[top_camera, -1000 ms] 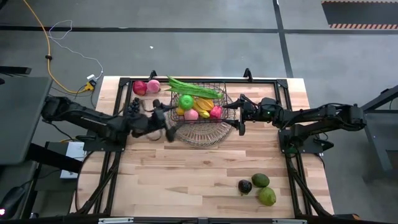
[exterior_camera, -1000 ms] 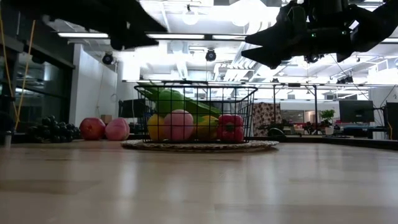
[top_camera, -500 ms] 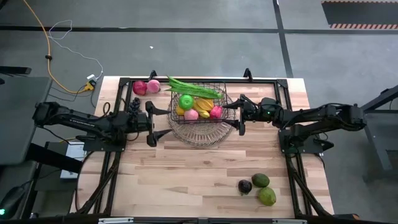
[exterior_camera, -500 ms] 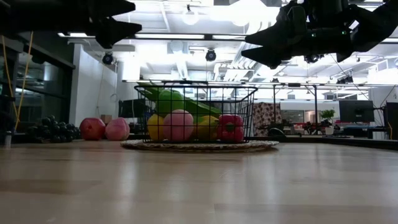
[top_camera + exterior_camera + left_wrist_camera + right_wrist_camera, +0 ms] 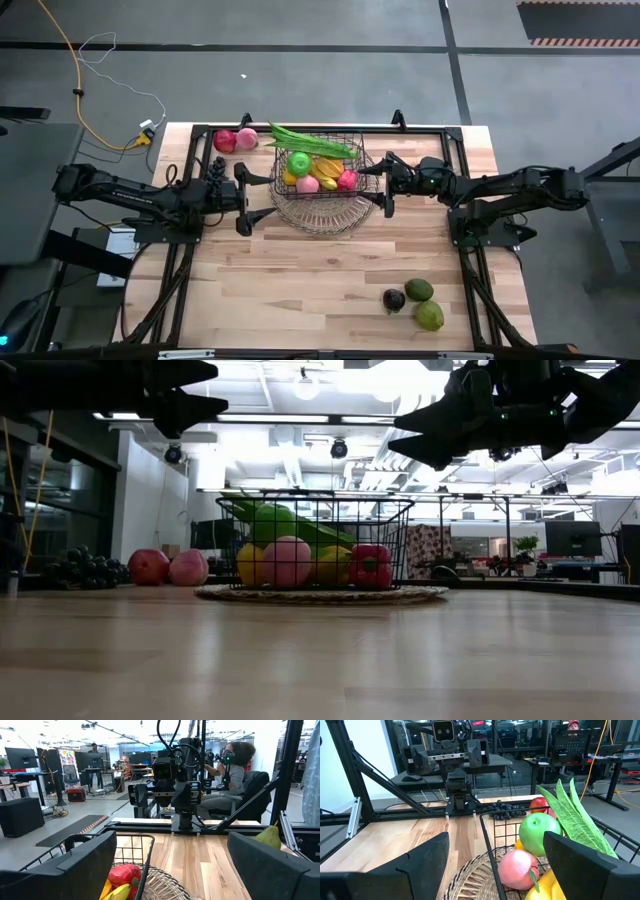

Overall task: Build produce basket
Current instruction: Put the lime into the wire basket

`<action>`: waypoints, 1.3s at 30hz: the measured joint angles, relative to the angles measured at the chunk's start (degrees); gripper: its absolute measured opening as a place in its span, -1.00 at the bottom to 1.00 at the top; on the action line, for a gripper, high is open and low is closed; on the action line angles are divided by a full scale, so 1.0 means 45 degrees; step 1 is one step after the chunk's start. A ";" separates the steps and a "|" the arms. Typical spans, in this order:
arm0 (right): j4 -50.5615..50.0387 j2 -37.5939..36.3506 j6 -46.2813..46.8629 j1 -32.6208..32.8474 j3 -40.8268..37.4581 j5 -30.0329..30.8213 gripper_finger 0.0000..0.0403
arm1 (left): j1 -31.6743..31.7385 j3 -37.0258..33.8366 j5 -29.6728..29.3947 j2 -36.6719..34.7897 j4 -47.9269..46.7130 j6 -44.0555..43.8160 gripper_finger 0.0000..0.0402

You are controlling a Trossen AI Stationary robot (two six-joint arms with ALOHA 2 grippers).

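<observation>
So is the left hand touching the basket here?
Apart. The high view shows the open left hand's upper fingertip at the basket's left edge, but the low view shows it hovering above rim height.

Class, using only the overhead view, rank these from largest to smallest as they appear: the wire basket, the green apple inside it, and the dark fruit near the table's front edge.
1. Wire basket, by far the largest.
2. Green apple.
3. Dark fruit; it looks close to the apple in size, so this last ranking is unsure.
</observation>
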 joint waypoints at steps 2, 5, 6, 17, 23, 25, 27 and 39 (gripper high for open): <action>0.0003 0.0000 0.0001 0.0000 0.0002 0.0000 0.56 | 0.0000 0.0000 0.0000 0.0000 0.0000 0.0000 0.84; 0.0027 0.0000 0.0233 0.0000 -0.0002 -0.0005 0.56 | 0.0000 0.0000 0.0000 0.0000 0.0000 0.0000 0.84; 0.0065 0.0000 0.0675 0.0000 0.0000 -0.0005 0.56 | 0.0000 0.0000 0.0002 0.0000 0.0000 0.0000 0.84; -1.0351 -0.0044 0.2713 0.2253 0.3960 0.0311 0.56 | 0.0000 0.0000 0.0000 0.0004 -0.0121 -0.0004 0.84; -1.7789 -0.0044 0.6926 0.5325 0.5972 0.2649 0.56 | 0.0000 0.0000 -0.0005 0.0005 -0.0117 -0.0048 0.84; -1.9339 -0.0044 0.8914 0.6517 0.6371 0.2696 0.56 | 0.0000 0.0000 -0.0001 0.0005 -0.0112 -0.0106 0.84; -2.0155 -0.0025 1.0802 0.7688 0.6655 0.2696 0.56 | 0.0000 0.0001 -0.0005 0.0004 -0.0112 -0.0235 0.84; -2.1530 0.1163 1.7353 1.1534 0.6812 0.2013 0.56 | -0.0005 0.0005 -0.0118 0.0001 -0.0107 -0.0137 0.84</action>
